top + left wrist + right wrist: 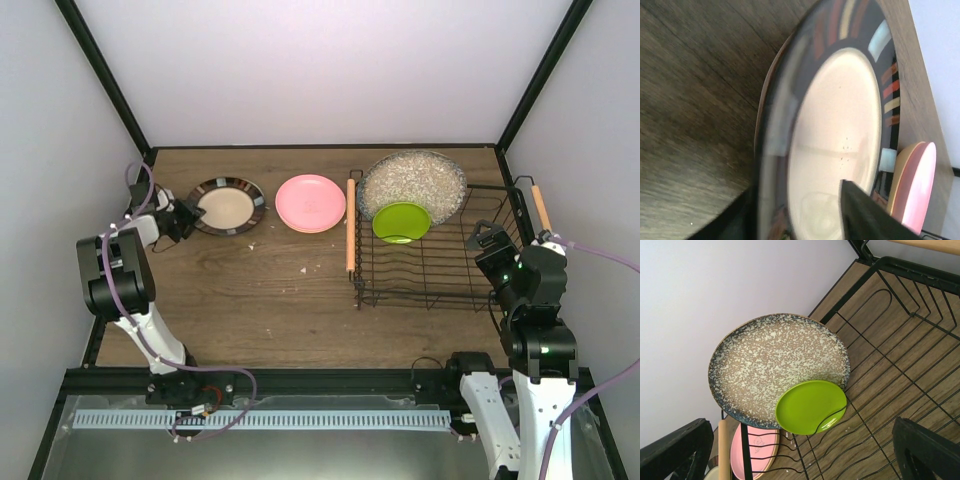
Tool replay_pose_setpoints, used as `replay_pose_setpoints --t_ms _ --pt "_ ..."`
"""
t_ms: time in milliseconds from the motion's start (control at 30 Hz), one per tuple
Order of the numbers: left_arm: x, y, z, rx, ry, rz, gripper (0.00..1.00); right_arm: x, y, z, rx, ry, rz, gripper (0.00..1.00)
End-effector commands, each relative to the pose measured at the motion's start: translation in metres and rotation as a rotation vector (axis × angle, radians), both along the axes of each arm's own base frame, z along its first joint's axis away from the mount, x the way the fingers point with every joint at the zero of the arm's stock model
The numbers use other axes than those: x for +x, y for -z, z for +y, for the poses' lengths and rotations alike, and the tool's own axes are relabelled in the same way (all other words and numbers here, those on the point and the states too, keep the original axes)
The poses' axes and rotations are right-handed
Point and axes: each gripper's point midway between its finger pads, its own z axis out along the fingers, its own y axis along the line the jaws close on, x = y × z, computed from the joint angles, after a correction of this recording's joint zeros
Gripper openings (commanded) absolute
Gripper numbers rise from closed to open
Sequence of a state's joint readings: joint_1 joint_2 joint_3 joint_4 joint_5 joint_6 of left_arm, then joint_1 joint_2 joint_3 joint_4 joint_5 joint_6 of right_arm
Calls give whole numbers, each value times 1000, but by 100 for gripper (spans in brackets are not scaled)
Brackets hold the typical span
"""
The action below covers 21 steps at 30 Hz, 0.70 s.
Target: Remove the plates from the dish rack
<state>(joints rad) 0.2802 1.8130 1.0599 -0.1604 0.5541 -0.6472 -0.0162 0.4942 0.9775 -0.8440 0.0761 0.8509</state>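
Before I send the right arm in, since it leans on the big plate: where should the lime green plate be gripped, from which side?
Grip the lime green plate on its upper right rim, coming from above on the open side of the dish rack. It stands tilted back on the speckled grey plate, so its left and back look blocked, while that rim seems free.

Table (280, 290): brown wood grain, matt. Dish rack (430, 275): thin black wire, slight sheen, with a light bare-wood rod handle (350, 235). Speckled grey plate (775, 365): mottled glaze, looks rough. Lime green plate (810, 405): smooth, glossy. Pink plate (310, 203): smooth, soft sheen. Cream plate (835, 135): glossy glaze, dark rim reflecting light.
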Motion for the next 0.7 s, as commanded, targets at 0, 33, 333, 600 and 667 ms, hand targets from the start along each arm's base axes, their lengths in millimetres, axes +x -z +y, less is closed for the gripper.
replay_pose_setpoints --t_ms 0,33,333,600,667 --pt "19 -14 6 36 13 -72 46 -2 -7 -1 0 7 -22 100" --pt "21 -12 7 38 14 -70 54 -2 -7 -1 0 7 -22 100" --pt "44 -7 15 60 15 -70 100 -3 -8 0 7 8 -22 100" --pt "83 -43 37 150 -3 -153 100 -4 -7 2 23 -2 -18 100" --pt "103 -100 40 188 7 -290 100 -6 -8 1 21 5 -17 100"
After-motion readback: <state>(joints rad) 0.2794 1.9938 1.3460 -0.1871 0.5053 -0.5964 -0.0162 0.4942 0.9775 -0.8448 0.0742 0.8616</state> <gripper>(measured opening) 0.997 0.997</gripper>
